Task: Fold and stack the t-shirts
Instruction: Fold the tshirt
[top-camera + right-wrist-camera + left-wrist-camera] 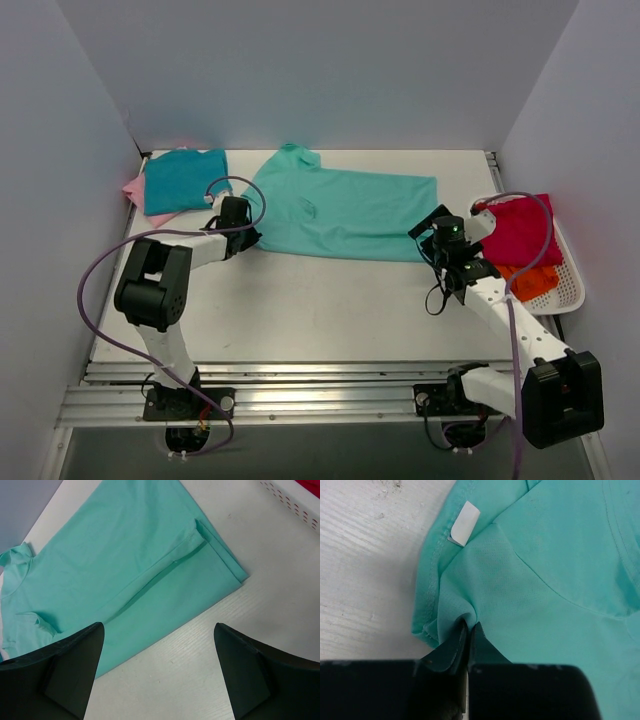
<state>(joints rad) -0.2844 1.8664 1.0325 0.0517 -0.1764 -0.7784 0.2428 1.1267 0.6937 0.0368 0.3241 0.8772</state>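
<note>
Mint tee (345,213) spread centre, teal tee (183,180) atop pink one (134,189), crimson (520,230), orange (532,281) right

Table (320,315) lies open nearside; mint t-shirt (340,215) spreads across the far half, basket (573,282) crowds right edge.

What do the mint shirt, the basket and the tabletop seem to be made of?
Mint shirt: thin, matte knit cloth; fine mesh texture, stitched hem.
Basket: white, probably rigid plastic; rows of small slots in its wall.
Tabletop: white with faint wood-like grain and scuffs; perhaps painted or laminated board.
</note>
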